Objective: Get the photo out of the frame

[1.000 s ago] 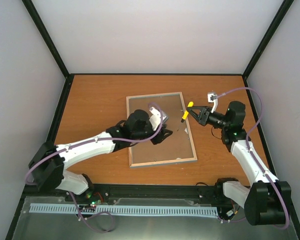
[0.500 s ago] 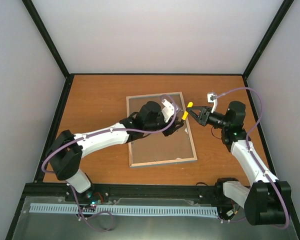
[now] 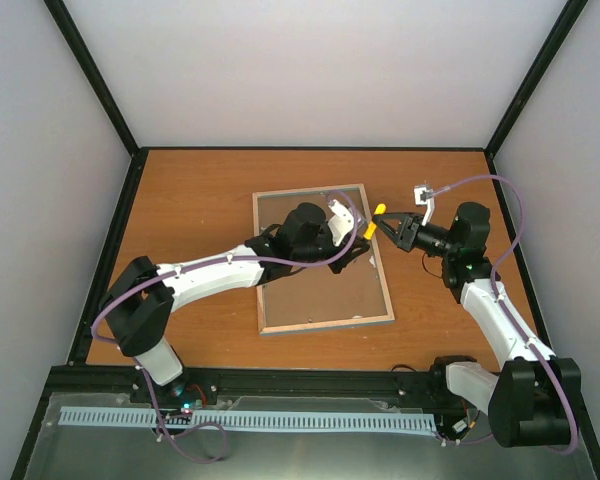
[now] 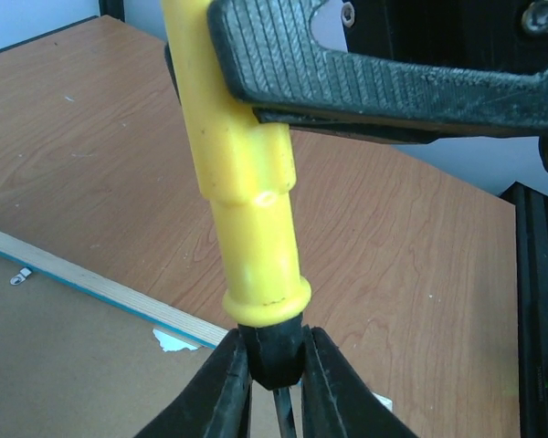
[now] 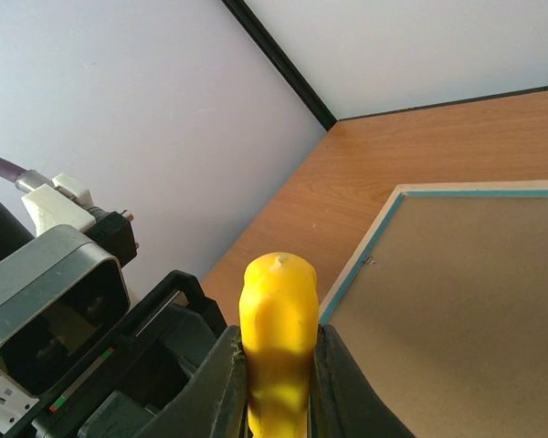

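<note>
Plainly the photo has not come out: the frame (image 3: 325, 324) lies face down on the table (image 3: 190, 210), and its brown backing board (image 3: 330, 295) faces up and hides the print. Over the frame's right edge both arms meet on the yellow screwdriver (image 4: 251, 210), the right gripper (image 5: 279, 365) pinching the handle and the left gripper (image 4: 276, 365) with its jaws pressed onto the dark neck just below. I judge this a tool handover, with freeing the clips (image 4: 19, 275), lifting the board and taking the print all left to do
</note>
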You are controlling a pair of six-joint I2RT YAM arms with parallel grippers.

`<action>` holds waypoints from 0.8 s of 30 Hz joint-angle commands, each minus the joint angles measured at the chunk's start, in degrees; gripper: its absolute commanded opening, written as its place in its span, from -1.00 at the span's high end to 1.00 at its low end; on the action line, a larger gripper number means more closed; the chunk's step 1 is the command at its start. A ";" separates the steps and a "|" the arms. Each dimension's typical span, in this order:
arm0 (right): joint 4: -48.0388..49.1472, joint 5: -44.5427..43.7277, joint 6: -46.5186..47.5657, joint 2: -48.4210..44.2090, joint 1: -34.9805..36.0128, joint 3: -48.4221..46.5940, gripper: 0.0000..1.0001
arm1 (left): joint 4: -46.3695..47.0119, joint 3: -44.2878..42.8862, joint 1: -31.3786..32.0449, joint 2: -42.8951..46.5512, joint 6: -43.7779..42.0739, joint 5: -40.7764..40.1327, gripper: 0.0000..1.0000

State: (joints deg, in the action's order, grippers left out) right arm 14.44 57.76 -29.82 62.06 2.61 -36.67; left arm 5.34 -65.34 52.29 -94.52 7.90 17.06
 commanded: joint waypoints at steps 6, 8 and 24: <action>-0.31 -0.15 1.74 0.82 0.20 0.11 0.94 | 4.36 -3.50 0.38 -2.44 -1.56 1.03 0.74; -0.60 -0.50 2.08 1.07 0.20 0.01 0.94 | 4.72 -3.25 0.36 -2.30 -1.21 0.65 0.74; -1.89 -0.64 3.91 2.29 0.20 -0.82 0.71 | 4.63 -2.59 0.30 -1.58 -1.18 0.47 0.97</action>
State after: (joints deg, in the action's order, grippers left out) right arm 13.08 56.71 -27.40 64.07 2.55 -36.69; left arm 6.85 -65.54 51.99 -96.71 7.99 16.73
